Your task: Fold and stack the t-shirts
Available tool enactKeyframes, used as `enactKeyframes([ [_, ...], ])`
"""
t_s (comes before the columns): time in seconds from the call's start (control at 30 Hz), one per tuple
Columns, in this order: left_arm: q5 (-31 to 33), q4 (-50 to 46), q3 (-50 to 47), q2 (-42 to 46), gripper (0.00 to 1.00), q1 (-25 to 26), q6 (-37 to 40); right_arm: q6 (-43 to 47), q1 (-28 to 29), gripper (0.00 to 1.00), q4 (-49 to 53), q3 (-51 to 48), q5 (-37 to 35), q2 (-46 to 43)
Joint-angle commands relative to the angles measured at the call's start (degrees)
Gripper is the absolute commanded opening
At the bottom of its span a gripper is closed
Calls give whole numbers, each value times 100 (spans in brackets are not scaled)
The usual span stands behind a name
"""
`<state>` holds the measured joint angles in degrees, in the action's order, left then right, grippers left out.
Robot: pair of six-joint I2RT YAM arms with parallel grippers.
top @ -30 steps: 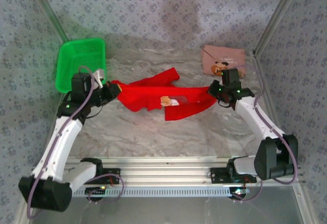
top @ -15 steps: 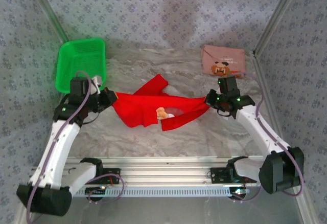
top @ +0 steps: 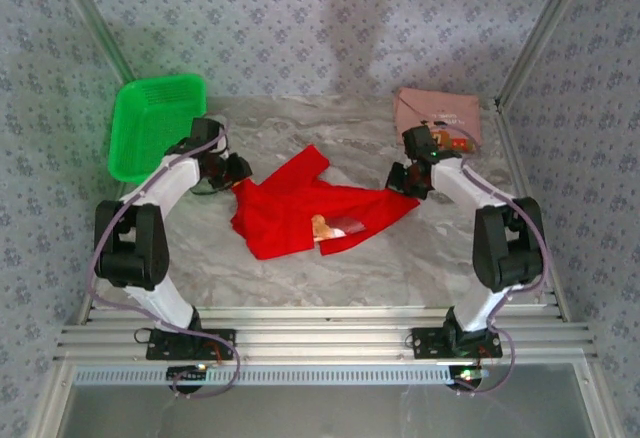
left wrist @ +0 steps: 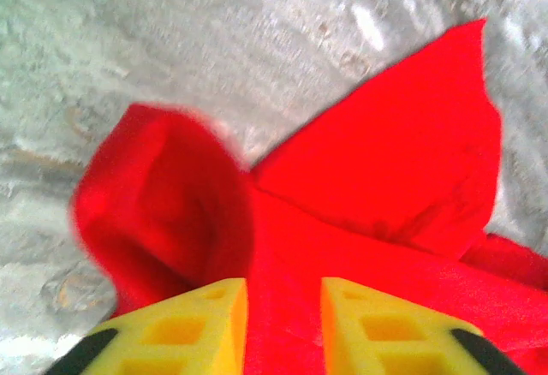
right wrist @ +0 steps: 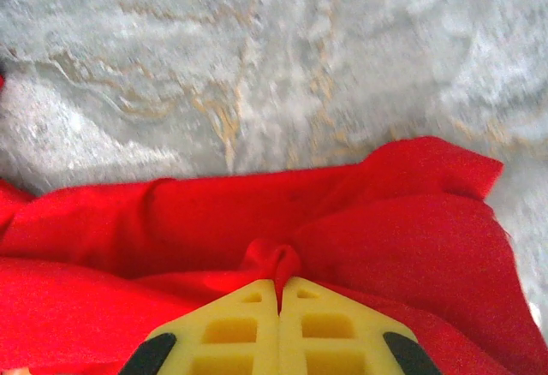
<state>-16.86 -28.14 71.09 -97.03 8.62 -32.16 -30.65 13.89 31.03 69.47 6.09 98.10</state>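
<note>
Left gripper (top: 236,170) sits at the left end of the red t-shirt (top: 300,210). In the wrist view its yellow fingers (left wrist: 197,315) stand parted w/ red cloth in the gap, so I read it as let go, not pinching. Right gripper (top: 405,180) is at the shirt's right end, fingers pressed together on a small pucker of red fabric (a firm pinch, by the look).

The red shirt lies bunched in the middle of the table (top: 300,278), long axis running left-right btwn the two grippers, one flap pointing to the far side. Pink t-shirt (top: 435,118) lies folded at the far right corner, just beyond the right gripper and well apart from the left, so the right arm is nearer for stacking. The red one prob. needs flattening along its long axis before any fold.

Count: 2 t-shirts (1 red, 1 pink), 1 green basket (top: 160,83) at far left, 2 grippers.
</note>
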Motion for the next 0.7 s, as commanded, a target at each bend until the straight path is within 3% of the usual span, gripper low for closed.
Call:
enactKeyframes([
  [0.0,47,309,292,101,30,-36,68,227,-70,4,-60,454,-176,306],
  [0.1,82,467,272,182,18,-60,-59,219,-169,3,-97,640,-181,523],
  [0.17,98,358,389,62,17,-62,-29,237,-219,3,-144,706,-163,640],
  [0.27,-1,-19,479,235,33,-58,-43,262,-258,4,-55,743,-187,767],
  [0.3,-4,-75,314,556,45,-21,-97,255,-292,7,-67,731,-172,773],
  [0.33,14,-180,98,954,57,40,-203,251,-331,14,-108,701,-111,754],
  [0.4,-71,-543,-372,1680,71,178,-446,255,-365,28,-213,634,85,660],
  [0.43,-115,-773,-644,2033,74,291,-601,255,-372,38,-297,586,228,577],
  [0.57,61,-1206,-1820,3248,77,885,-1092,268,-363,63,-516,363,902,-11],
  [0.67,32,-615,-2913,4081,77,983,-1560,322,-302,76,-592,133,1340,-669],
])
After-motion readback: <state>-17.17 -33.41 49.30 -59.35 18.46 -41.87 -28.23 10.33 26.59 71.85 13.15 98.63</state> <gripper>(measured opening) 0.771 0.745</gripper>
